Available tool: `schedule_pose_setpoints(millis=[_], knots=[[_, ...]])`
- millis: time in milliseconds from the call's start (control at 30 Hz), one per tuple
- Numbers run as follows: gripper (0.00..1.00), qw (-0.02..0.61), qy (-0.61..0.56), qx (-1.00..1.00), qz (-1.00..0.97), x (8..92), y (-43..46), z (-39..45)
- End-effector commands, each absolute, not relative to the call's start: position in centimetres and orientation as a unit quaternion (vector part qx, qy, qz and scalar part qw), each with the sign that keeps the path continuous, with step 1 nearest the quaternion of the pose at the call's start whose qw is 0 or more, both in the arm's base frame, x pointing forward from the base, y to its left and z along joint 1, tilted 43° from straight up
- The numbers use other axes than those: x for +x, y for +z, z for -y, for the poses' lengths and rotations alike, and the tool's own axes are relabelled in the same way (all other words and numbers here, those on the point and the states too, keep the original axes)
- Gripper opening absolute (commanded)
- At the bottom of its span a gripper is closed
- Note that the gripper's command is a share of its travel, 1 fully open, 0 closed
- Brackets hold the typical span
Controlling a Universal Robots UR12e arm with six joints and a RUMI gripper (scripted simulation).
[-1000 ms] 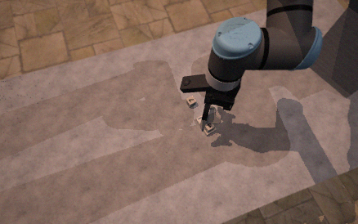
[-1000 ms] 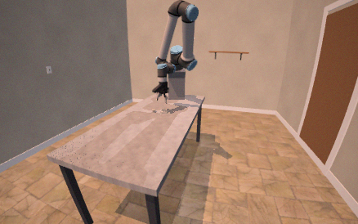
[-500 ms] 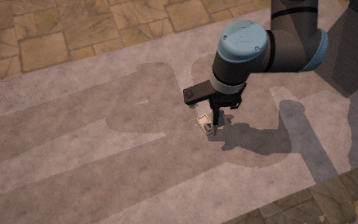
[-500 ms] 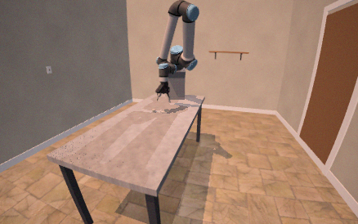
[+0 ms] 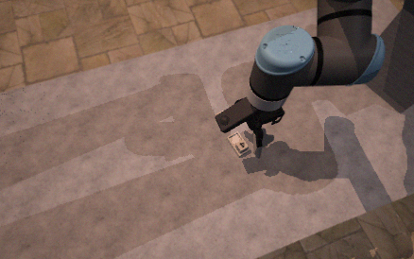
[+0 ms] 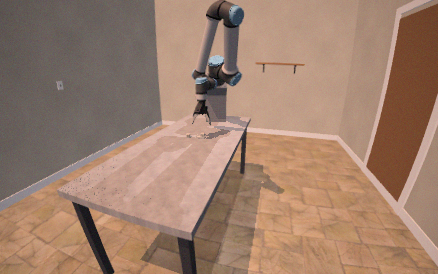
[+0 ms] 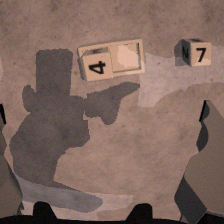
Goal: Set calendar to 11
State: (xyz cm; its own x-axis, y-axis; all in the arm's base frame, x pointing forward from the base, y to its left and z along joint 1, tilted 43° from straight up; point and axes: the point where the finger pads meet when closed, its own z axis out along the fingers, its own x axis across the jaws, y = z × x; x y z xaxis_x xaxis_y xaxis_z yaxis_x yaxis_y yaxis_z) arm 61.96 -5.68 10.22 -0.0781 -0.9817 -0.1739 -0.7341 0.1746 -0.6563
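A small pale calendar tray (image 7: 131, 47) (image 5: 234, 139) lies on the table. One cube (image 7: 97, 67) (image 5: 243, 150) sits in its left slot in the wrist view, with a 4 facing up; the other slot shows empty. A second cube (image 7: 193, 53) stands on the table apart from the tray, to its right in the wrist view, with a 7 on top. It is hidden behind the arm in the top view. My gripper (image 7: 100, 102) (image 5: 265, 131) (image 6: 202, 116) is open and empty, and it hangs above the table beside the tray.
The grey stone table (image 5: 94, 189) (image 6: 165, 170) is long; the tray sits near its far end by the robot's base (image 6: 217, 105). The arm's shadow falls across the table next to the tray.
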Motion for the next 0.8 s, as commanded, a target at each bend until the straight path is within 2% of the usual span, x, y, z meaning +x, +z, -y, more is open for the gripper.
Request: schedule_pose_setpoints(millis=[0, 567, 600, 767], knots=[[1.0, 0.293, -0.218, -0.64, -0.676, 61.75, 10.31, 5.0], [1.0, 0.287, -0.225, -0.656, -0.661, 61.74, 10.32, 4.85], [0.28, 0.287, -0.225, -0.656, -0.661, 61.74, 10.32, 4.86], [0.28, 0.287, -0.225, -0.655, -0.661, 61.75, 10.32, 4.86]])
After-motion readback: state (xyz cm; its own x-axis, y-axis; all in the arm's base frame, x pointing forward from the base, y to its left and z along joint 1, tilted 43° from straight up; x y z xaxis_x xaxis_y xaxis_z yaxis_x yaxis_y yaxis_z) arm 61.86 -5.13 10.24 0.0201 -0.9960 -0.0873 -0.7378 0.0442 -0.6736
